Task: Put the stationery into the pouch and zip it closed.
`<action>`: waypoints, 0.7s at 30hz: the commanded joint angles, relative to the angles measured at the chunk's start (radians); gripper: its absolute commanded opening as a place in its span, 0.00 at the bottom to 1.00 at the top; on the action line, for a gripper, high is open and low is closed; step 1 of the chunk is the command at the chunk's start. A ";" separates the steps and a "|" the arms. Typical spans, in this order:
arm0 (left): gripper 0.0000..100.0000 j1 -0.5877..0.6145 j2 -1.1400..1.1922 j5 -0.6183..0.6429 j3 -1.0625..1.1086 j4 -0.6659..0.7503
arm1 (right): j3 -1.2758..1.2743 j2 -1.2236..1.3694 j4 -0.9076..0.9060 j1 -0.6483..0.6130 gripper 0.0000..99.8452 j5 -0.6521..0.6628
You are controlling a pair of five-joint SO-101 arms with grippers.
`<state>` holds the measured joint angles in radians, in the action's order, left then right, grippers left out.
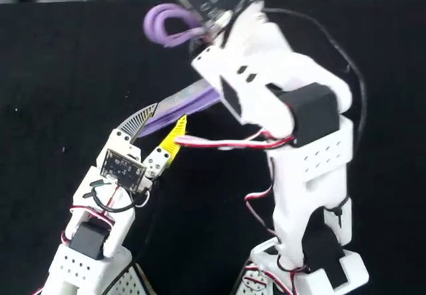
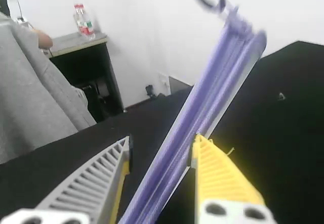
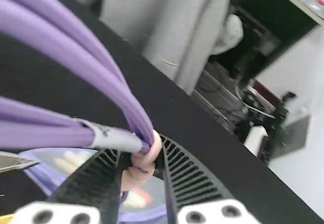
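The pouch [image 1: 193, 98] is held off the table [image 1: 66, 75], hanging from the right gripper. Stationery [image 3: 134, 199] shows through its clear panel, so loading looks done. At the end of the pouch by its purple loop [image 1: 166, 25], the right gripper [image 3: 144, 158] is pinched tight on a pink tab [image 3: 142, 166], probably the zip pull. At the opposite end, the left gripper [image 2: 162, 148] is part open around the pouch, not yet clamping it. Whether the zip is fully closed cannot be told; zipping is probably the remaining step.

left claw [image 2: 163, 139] | open around purple pouch [image 2: 212, 87] | above black table [image 2: 283, 133]
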<state>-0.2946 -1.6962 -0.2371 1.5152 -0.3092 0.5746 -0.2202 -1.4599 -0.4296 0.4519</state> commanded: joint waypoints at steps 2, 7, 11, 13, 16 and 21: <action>0.20 0.004 -0.009 0.008 -0.068 -0.002 | 0.033 -0.058 -0.021 -0.063 0.01 -0.003; 0.20 -0.044 -0.009 0.006 -0.117 -0.058 | 0.033 -0.059 -0.031 -0.071 0.01 -0.002; 0.21 -0.156 -0.009 0.005 -0.229 -0.203 | 0.033 -0.054 -0.032 -0.071 0.01 -0.002; 0.21 -0.189 -0.009 0.005 -0.277 -0.241 | 0.033 -0.061 -0.034 -0.072 0.01 -0.003; 0.21 -0.199 -0.009 0.005 -0.308 -0.242 | 0.042 -0.061 -0.057 -0.081 0.01 -0.003; 0.21 -0.197 -0.009 0.003 -0.305 -0.241 | 0.044 -0.062 -0.084 -0.163 0.01 -0.003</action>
<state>-0.4757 -1.6978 -0.2371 1.2666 -0.5455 0.5746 -0.2248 -1.5351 -0.5462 0.4519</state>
